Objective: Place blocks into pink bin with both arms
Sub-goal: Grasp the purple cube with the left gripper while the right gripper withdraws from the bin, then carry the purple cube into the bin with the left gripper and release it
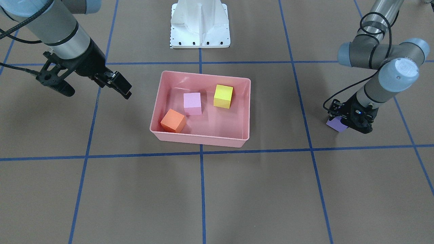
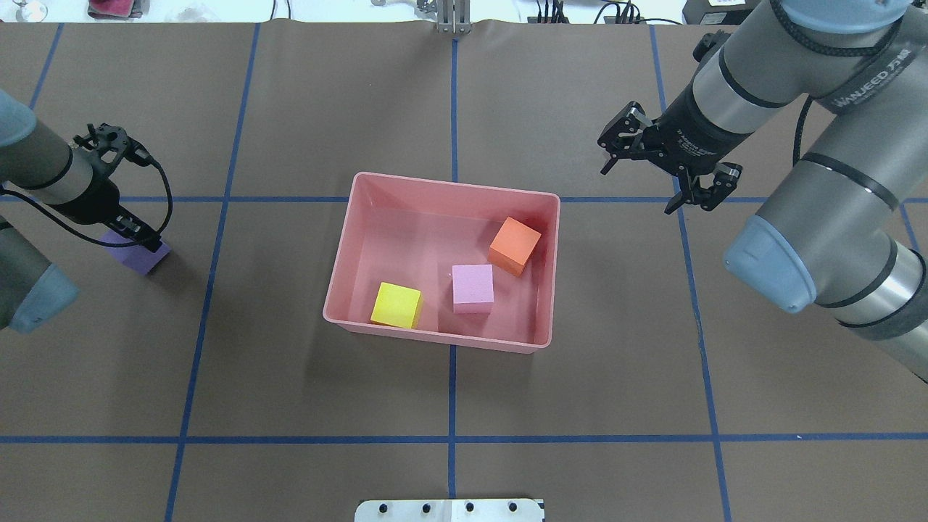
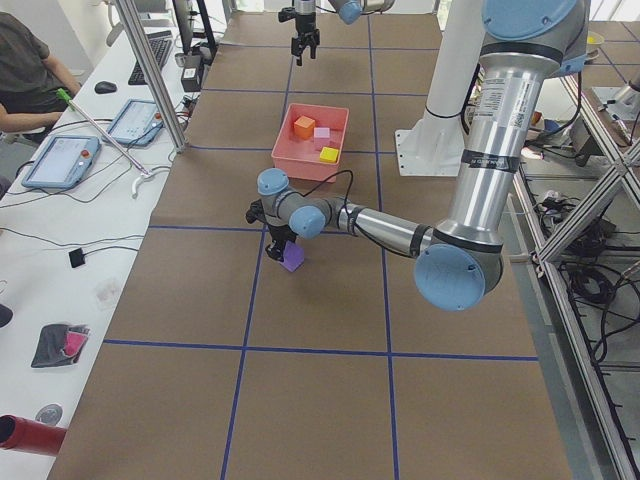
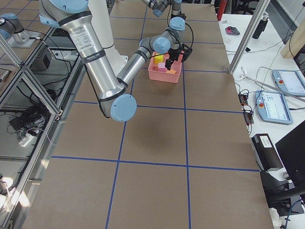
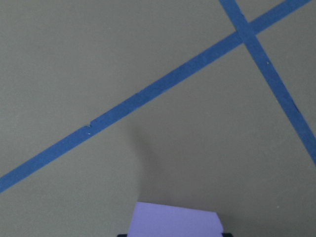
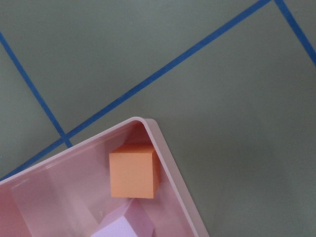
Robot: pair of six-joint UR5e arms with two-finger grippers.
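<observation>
The pink bin (image 2: 341,290) stands at the table's middle and holds the orange block (image 2: 515,245), the light pink block (image 2: 473,288) and the yellow block (image 2: 396,304). The purple block (image 2: 141,254) sits on the table far to the bin's left. My left gripper (image 2: 138,235) is down on it, closing on it; it fills the bottom of the left wrist view (image 5: 175,219). My right gripper (image 2: 636,190) is open and empty, held above the table off the bin's right far corner. The right wrist view shows the orange block (image 6: 132,174) in the bin's corner (image 6: 168,163).
The white pedestal base (image 1: 200,25) stands behind the bin. Blue tape lines (image 2: 453,438) grid the brown table. A side desk with tablets (image 3: 60,160) and a seated person lies beyond the table's edge opposite the pedestal.
</observation>
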